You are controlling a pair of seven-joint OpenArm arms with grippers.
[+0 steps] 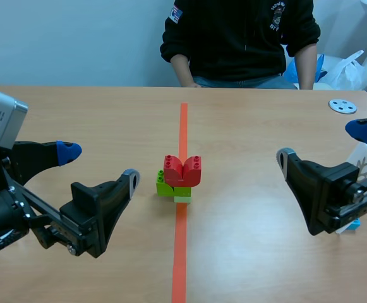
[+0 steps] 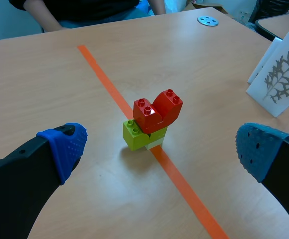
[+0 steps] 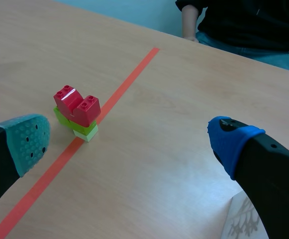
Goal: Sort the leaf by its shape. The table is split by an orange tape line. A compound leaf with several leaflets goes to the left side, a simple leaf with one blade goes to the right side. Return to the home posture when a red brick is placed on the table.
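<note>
1. Left hand: black, 2 thick fingers, pads blue + grey. Approx 9 o'clock from the brick stack, low over bench. Fingers spread wide, nothing btw them. In its own wrist view the stack sits ahead, well clear of both pads.

2. Tape line: orange, runs 6 to 12 o'clock down bench centre.

3. Red brick: two red studded pcs w/ curved sides, set together on top of green bricks. Stack stands on the tape line, mid-bench. The green base juts out toward 9 o'clock.

4. Person: dark top, seated across bench at 12 o'clock, forearms at far edge.

5. Right hand: black, pads grey-green + blue. Approx 3 o'clock from stack, low over bench. Fingers wide apart, holding nothing. In its wrist view the stack lies ahead, nearer the grey-green pad, not touching it.

6. Leaf card: white, standing tilted, grey print of a leaf w/ many branching leaflets. On R side of tape, approx 3 o'clock from stack, beyond right hand and partly hidden by it in scene view. A 2nd white panel shows just behind it; can't tell if it is a separate card.

7. Grey disc: round, w/ holes, flat on bench, approx 2 o'clock from stack, near far R edge.
</note>
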